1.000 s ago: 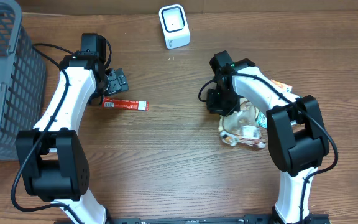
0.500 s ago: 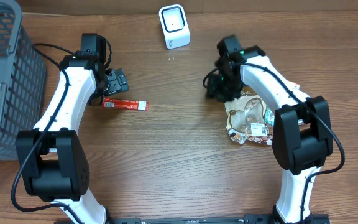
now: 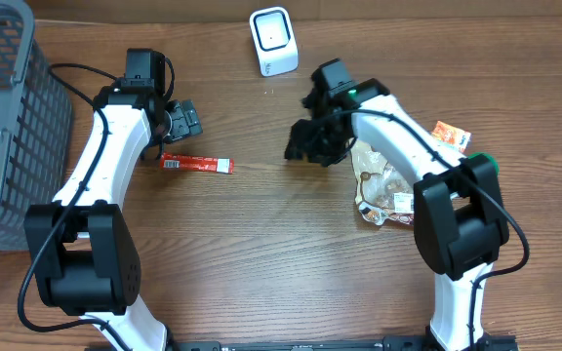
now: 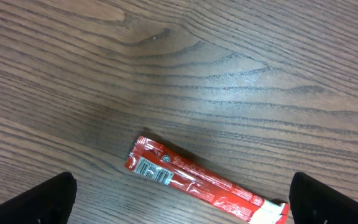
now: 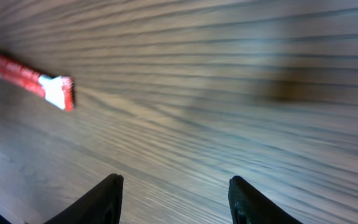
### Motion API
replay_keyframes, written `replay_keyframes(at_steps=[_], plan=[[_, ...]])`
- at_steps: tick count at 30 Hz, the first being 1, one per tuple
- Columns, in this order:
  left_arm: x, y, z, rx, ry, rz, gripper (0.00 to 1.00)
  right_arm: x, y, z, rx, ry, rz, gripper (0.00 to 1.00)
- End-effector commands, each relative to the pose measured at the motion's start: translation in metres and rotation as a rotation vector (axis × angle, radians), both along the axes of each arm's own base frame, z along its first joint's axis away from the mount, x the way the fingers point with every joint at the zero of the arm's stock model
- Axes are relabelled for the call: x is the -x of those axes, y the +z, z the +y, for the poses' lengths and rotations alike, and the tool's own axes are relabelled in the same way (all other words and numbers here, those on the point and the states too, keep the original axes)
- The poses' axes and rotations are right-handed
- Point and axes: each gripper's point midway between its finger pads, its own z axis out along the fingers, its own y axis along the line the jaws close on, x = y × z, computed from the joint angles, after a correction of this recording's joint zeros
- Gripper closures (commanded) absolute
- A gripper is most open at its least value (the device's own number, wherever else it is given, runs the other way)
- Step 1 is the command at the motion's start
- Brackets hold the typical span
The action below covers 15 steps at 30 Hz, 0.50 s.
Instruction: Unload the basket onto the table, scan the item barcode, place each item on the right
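Brown wood-grain table: work surface.
Grey wire-mesh basket: far left edge, well apart from everything else.
Clear crinkled snack bag: flat on the wood on my right side, nothing gripping it.
White box-shaped barcode scanner: upright at the far edge, middle.
My left gripper: jaws at full spread, empty, hovering just beyond the item.
My right gripper: jaws partly apart, nothing between them, over bare wood between item and bag.
Slim red foil stick packet: the item, as I judge it. It lies flat, with its white barcode patch face-up at the end nearest the basket.

Risks, my judgement:
- The packet is thin and flat, so fingertips may skid and push it away.
- A pinch on the barcode end would hide the code from the scanner.
- Both arms are near it; converging could knock them together.
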Motion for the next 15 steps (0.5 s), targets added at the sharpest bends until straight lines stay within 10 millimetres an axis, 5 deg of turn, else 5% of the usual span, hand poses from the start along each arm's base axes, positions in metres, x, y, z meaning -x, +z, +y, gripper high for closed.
replay_keyframes(at_steps=[1, 9, 13, 15], plan=[[-0.005, 0.007, 0.001, -0.014, -0.016, -0.022, 0.0, 0.006, 0.009, 0.017, -0.012, 0.044, -0.043, 0.44], [0.013, -0.001, 0.0, -0.011, -0.019, 0.061, 0.0, 0.012, 0.018, 0.067, -0.071, 0.141, -0.148, 0.43], [0.023, -0.007, 0.005, -0.004, 0.05, 0.104, 0.26, 0.015, 0.018, 0.083, -0.057, 0.172, -0.203, 0.43], [0.026, -0.011, 0.01, 0.002, 0.099, 0.11, 0.28, 0.014, 0.016, 0.086, -0.017, 0.175, -0.238, 0.4]])
